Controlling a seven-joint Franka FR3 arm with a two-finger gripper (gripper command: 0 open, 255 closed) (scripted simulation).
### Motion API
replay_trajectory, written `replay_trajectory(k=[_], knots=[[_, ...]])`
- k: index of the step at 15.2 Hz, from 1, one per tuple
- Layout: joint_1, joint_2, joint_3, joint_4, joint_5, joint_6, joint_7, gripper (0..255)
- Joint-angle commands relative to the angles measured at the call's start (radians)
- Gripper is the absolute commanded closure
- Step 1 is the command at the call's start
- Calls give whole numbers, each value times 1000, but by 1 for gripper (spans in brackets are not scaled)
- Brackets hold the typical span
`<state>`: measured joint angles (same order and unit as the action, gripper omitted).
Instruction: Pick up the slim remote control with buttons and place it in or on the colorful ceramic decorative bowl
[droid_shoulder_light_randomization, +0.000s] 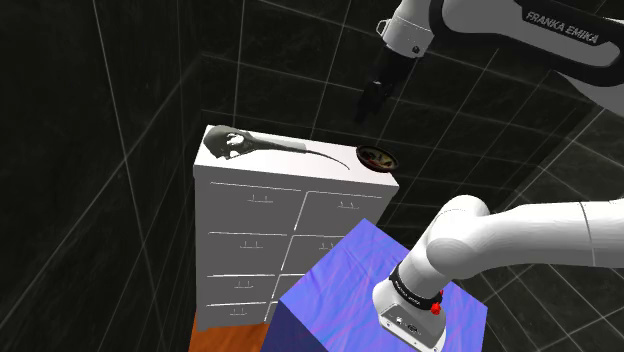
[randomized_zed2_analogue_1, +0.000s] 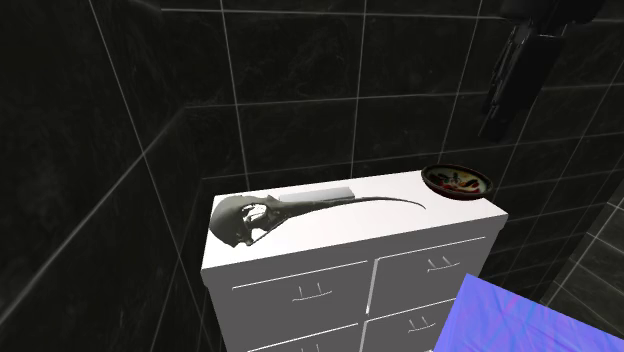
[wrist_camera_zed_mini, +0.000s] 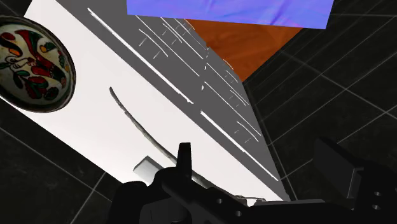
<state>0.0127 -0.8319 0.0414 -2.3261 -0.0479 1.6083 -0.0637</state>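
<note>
A slim pale remote (randomized_zed2_analogue_1: 333, 194) lies flat on the white dresser top (randomized_zed2_analogue_1: 330, 238), just behind the long beak of a dark bird skull (randomized_zed2_analogue_1: 250, 220). In the wrist view the remote (wrist_camera_zed_mini: 145, 169) shows as a small white slab near one fingertip. The colourful painted bowl (droid_shoulder_light_randomization: 376, 157) stands at the dresser's far corner, on the right in the second exterior view (randomized_zed2_analogue_1: 456, 180), and it holds nothing (wrist_camera_zed_mini: 32, 63). My black gripper (droid_shoulder_light_randomization: 362, 110) hangs open in the air above and beyond the bowl (randomized_zed2_analogue_1: 492, 125), holding nothing (wrist_camera_zed_mini: 257, 159).
The skull (droid_shoulder_light_randomization: 232, 143) and its thin beak (wrist_camera_zed_mini: 137, 124) take up much of the dresser top (droid_shoulder_light_randomization: 290, 180). Several drawers face the blue-covered stand (droid_shoulder_light_randomization: 340, 290). Orange floor (wrist_camera_zed_mini: 235, 44) lies between them. Dark tiled walls surround the dresser.
</note>
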Motion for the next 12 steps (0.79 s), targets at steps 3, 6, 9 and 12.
replay_trajectory(k=[3,6,9,12], knots=[[3,49,-31,-10,-16,55,-51,0],[8,131,-76,-14,-36,135,-126,0],[14,225,-118,-4,-49,212,-201,0],[21,327,-156,20,-54,284,-277,0]])
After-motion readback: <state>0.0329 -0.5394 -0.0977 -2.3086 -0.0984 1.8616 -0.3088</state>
